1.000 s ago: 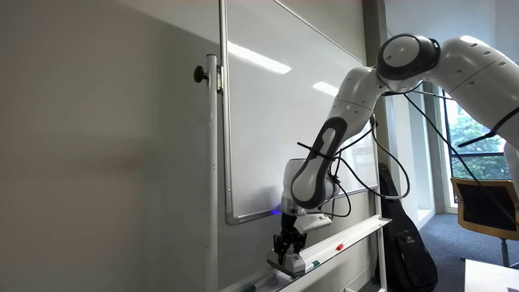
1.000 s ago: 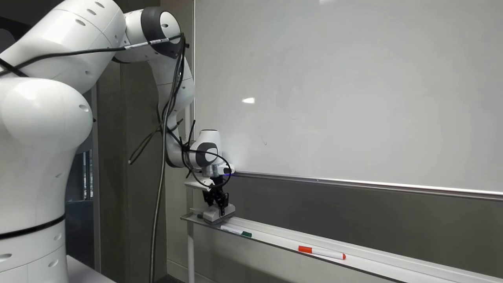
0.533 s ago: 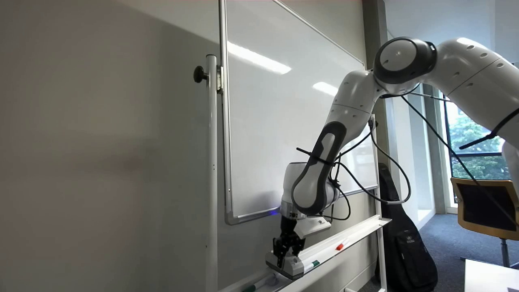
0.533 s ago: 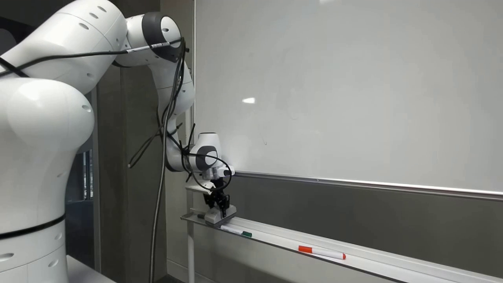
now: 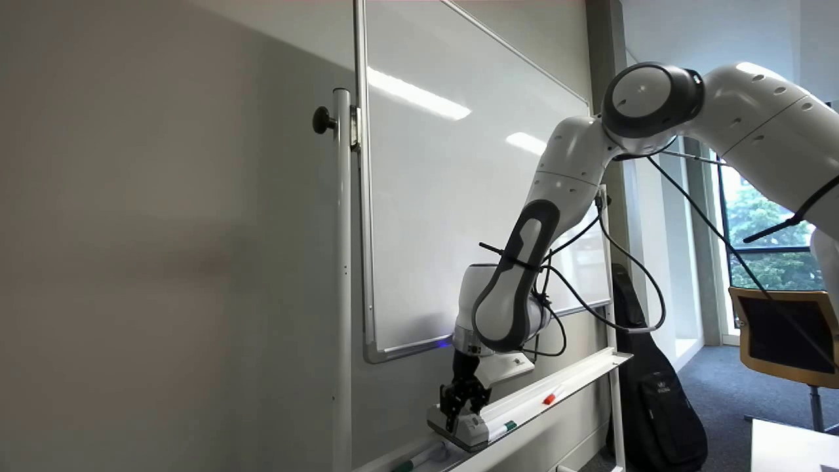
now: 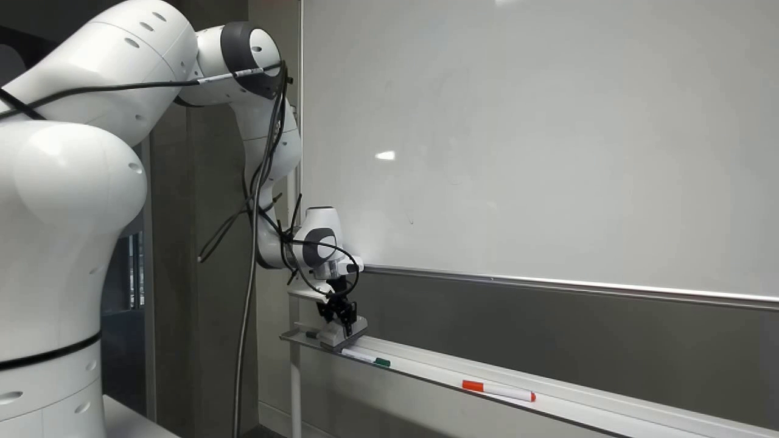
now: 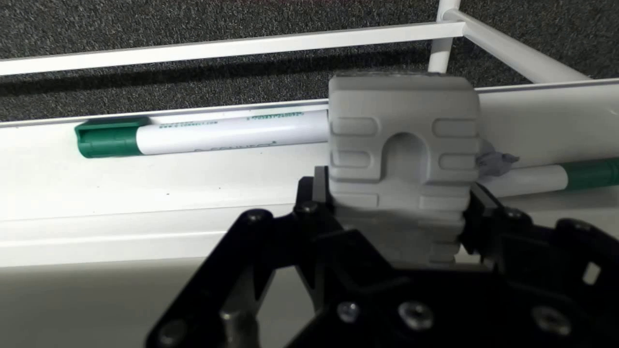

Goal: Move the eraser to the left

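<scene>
The gripper (image 7: 400, 193) pinches the eraser (image 7: 404, 106) by its two long sides, likely because that is the thin way and easy to squeeze. In an exterior view, the eraser is low down near the left end of the tray (image 6: 426, 368), with a green-capped pen (image 6: 363, 356) just to its right. It points across the tray, maybe so it fits between that pen and another pen (image 6: 311, 334) on its left. I cannot tell if its bottom touches the tray or a pen.
</scene>
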`<state>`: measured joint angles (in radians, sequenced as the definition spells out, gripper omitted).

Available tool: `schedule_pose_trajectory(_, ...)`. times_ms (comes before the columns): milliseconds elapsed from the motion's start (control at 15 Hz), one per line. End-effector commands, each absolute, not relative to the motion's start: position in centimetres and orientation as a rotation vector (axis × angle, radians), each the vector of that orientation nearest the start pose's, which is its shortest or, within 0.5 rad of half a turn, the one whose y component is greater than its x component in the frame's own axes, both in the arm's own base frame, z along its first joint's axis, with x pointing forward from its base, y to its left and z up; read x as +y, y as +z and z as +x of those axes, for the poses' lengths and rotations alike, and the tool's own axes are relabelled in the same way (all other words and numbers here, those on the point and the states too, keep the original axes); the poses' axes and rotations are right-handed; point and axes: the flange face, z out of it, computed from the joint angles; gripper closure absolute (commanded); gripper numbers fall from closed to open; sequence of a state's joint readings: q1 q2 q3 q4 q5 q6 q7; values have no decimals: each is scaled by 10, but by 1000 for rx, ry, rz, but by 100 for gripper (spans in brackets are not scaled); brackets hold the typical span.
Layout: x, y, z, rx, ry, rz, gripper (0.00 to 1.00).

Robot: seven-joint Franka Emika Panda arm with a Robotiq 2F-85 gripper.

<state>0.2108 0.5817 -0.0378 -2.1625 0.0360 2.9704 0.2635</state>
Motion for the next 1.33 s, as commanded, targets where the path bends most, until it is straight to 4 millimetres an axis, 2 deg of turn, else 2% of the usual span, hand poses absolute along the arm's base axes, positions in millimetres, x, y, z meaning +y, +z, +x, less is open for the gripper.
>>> schedule_pose_trajectory(0, 95, 130, 579, 132, -336, -3080, 13)
schedule_pose_trajectory(67, 95, 130, 579, 132, -334, -3080, 12)
schedule_pose_trajectory(200, 94, 130, 579, 132, -330, -3080, 1)
schedule_pose_trajectory(467, 92, 131, 577, 135, -305, -3084, 0)
schedule_pose_trajectory(667, 82, 150, 562, 159, -220, -3110, 0)
schedule_pose_trajectory(867, 62, 180, 539, 256, -113, -3151, 0)
schedule_pose_trajectory(1267, -8, 256, 501, 366, -60, -3224, 0)
